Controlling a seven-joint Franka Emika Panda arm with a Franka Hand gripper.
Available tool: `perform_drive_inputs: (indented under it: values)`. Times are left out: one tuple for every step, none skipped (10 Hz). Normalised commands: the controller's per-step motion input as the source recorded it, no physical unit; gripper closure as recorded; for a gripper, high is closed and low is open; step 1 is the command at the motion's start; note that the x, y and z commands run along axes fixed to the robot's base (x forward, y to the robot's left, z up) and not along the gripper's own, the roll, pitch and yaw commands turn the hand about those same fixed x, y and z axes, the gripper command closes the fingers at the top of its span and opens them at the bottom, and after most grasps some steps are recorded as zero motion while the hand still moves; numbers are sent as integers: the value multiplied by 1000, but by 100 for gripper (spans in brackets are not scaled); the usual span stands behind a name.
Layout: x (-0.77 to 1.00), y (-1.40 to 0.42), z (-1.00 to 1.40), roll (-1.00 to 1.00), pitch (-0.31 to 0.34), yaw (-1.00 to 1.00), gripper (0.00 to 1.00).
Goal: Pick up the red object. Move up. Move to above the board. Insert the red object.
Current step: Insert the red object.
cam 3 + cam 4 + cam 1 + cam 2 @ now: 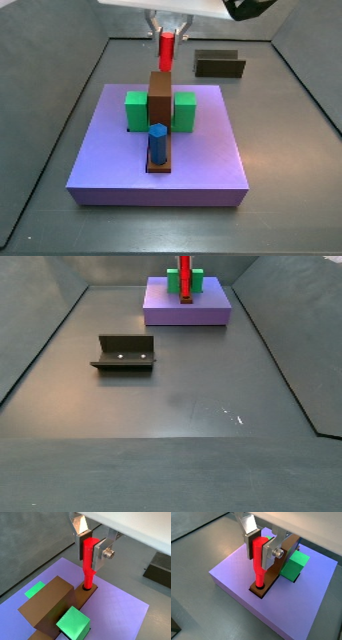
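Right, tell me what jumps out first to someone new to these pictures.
The red object, upright, clamped between the gripper fingers, its lower tip at a hole at one end of the brown board. Next, two green blocks flanking the board on the purple platform, and a blue peg standing at its other end.

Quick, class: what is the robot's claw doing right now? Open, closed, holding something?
Claw: closed on the red object, held upright with its lower tip at the hole in the end of the board.
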Motion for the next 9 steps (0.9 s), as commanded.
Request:
perform_drive_inputs:
  values:
    - [-37, -11, -157, -3, -57, 0, 100]
    - [-46, -3, -169, -4, -59, 0, 100]
    - [-49, -3, -169, -9, -63, 0, 100]
    - [-31, -9, -169, -11, -61, 0, 100]
    - [0, 0, -249, 0, -41, 0, 100]
    - [0, 0, -346, 37, -10, 0, 100]
    - [71, 0, -366, 204, 0, 0, 100]
    - [109, 0, -346, 211, 11, 0, 100]
    - [86, 0, -360, 200, 4, 0, 100]
